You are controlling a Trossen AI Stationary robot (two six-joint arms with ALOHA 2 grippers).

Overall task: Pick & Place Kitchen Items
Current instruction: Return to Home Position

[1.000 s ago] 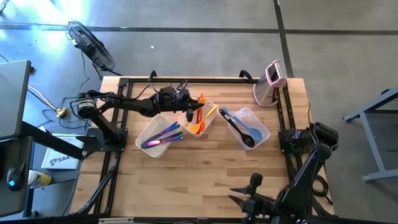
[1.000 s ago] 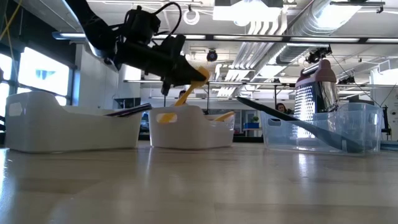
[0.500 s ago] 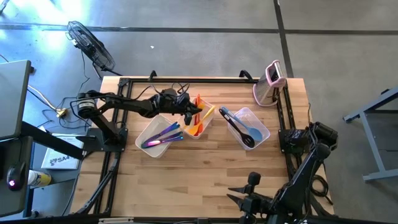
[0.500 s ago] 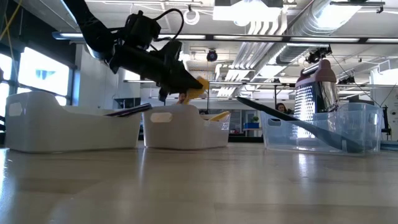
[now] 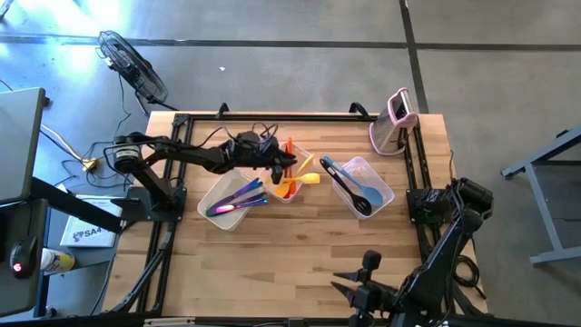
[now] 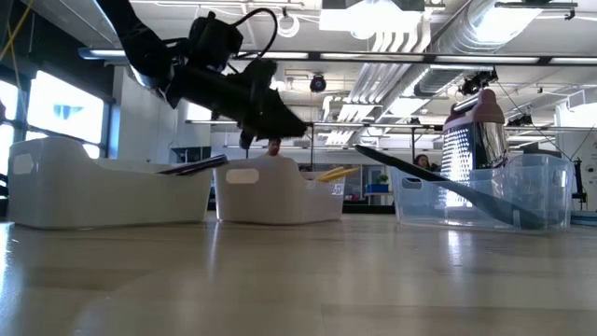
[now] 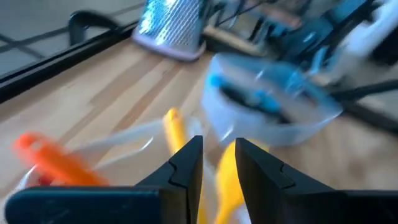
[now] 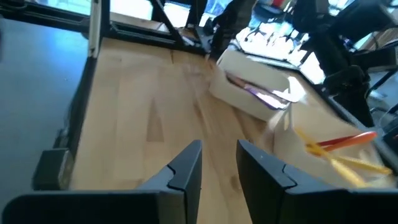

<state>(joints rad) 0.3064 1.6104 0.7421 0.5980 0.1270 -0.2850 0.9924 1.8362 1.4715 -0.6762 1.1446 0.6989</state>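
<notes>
My left gripper (image 5: 289,164) hangs open and empty over the white middle tub (image 6: 280,201), its fingertips (image 7: 219,163) just above the utensils. A yellow utensil (image 5: 307,173) lies in that tub, one end on the tub's rim (image 6: 336,173); it shows past the fingers in the left wrist view (image 7: 174,127). Orange utensils (image 5: 289,148) lie beside it. Purple utensils (image 5: 238,195) lie in the left tub. A light blue and a black utensil (image 5: 354,189) lie in the clear right tub. My right gripper (image 5: 338,283) waits open at the table's near edge.
The pink-and-white gadget (image 5: 397,123) stands upright at the far right corner. A dark metal frame (image 5: 272,116) runs along the table's edges. Bare wood (image 5: 290,254) lies between the tubs and the near edge.
My left gripper has let go of the yellow utensil. The utensil has dropped from the fingertips into the middle tub and now lies against its rim. The gripper has moved slightly down and toward the near edge over that tub.
</notes>
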